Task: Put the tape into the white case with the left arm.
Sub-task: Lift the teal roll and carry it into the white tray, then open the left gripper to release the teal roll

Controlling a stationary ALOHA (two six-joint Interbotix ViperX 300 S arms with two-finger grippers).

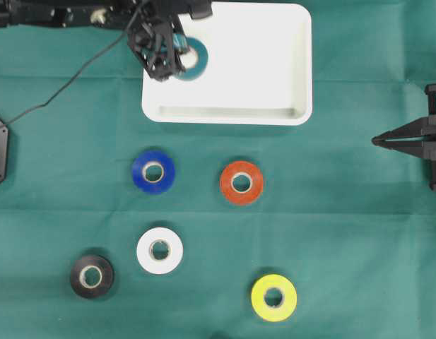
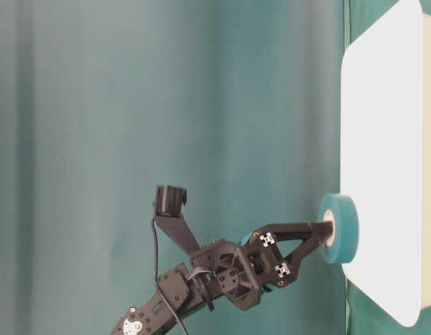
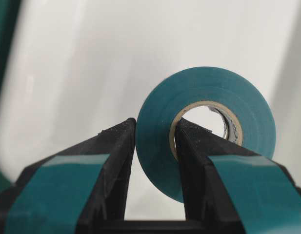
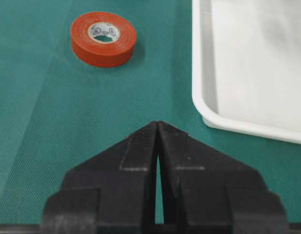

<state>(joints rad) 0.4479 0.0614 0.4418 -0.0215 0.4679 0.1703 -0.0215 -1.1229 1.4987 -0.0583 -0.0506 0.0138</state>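
A teal roll of tape point(image 3: 213, 87) is pinched in my left gripper point(image 3: 155, 124), one finger through its hole and the other outside the ring. The gripper is shut on the roll's wall. In the overhead view the left gripper point(image 1: 179, 53) holds the tape point(image 1: 195, 60) over the upper-left part of the white case point(image 1: 260, 63). From table level the tape point(image 2: 341, 227) sits close against the case point(image 2: 383, 139); whether they touch I cannot tell. My right gripper point(image 1: 376, 140) rests shut and empty at the right edge, tips together point(image 4: 157, 124).
On the green cloth below the case lie a blue roll point(image 1: 153, 171), an orange roll point(image 1: 241, 183), a white roll point(image 1: 160, 250), a black roll point(image 1: 91, 276) and a yellow roll point(image 1: 273, 297). The orange roll point(image 4: 103, 38) lies ahead of the right gripper.
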